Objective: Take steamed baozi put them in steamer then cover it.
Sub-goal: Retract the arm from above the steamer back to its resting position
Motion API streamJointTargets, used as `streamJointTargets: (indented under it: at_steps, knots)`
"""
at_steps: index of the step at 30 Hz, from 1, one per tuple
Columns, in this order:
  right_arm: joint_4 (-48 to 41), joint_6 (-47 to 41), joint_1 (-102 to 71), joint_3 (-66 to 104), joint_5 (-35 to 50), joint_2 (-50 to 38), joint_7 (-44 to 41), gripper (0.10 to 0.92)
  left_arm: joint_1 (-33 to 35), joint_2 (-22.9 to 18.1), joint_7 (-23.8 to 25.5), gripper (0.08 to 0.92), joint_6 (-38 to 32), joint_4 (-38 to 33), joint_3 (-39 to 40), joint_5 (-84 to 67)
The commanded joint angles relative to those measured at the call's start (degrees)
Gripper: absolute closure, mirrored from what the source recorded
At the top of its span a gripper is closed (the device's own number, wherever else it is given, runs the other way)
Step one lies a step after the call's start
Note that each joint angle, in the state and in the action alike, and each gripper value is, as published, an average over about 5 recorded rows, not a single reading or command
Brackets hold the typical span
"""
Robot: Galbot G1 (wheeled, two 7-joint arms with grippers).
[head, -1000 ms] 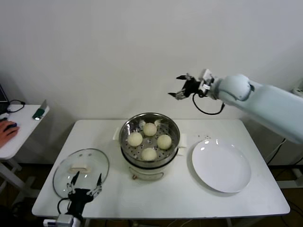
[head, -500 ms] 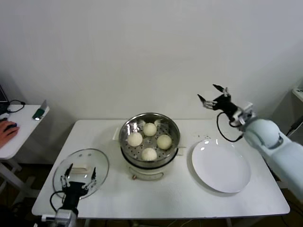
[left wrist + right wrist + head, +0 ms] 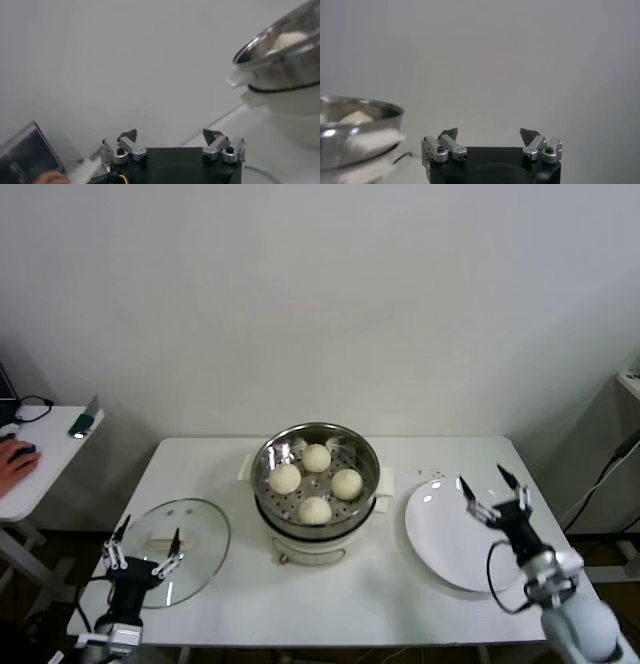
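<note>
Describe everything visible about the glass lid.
The glass lid is round and clear, with a metal rim and a cream-white bar handle on top. It lies flat, handle up, on the white table, near its front left corner, left of the steamer and apart from it. The open left gripper hovers over its near edge; it does not touch the lid.
</note>
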Motion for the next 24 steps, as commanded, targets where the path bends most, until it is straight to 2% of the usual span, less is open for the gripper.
streamJointTargets:
  at_steps: [1,5,8,14,24]
  knots:
    - [-0.4,13.2,-14.8,6.1,-7.8,14.6,-1.3,0.203,-0.2,7.3,-13.9,0.177,-2.3,7.3,-1.3,34.2]
    - [-1.0,14.0,-14.9,5.2,-8.3,15.9,-0.6,0.203,-0.5,7.4,-20.5,0.177,-0.9,16.4,0.2,47.9]
    - [-1.1,14.3,-14.9,4.6,-8.4,16.3,-0.5,0.203,-2.0,7.1,-22.5,0.177,0.4,22.5,1.0,51.9]
    - [-1.8,14.7,-14.8,3.7,-8.6,16.8,0.0,0.203,-5.2,6.0,-22.4,0.177,1.1,28.4,1.3,53.7]
    - [-1.9,15.0,-15.0,3.2,-9.4,17.7,0.1,0.203,-8.7,3.6,-19.7,0.177,1.4,30.9,2.9,53.6]
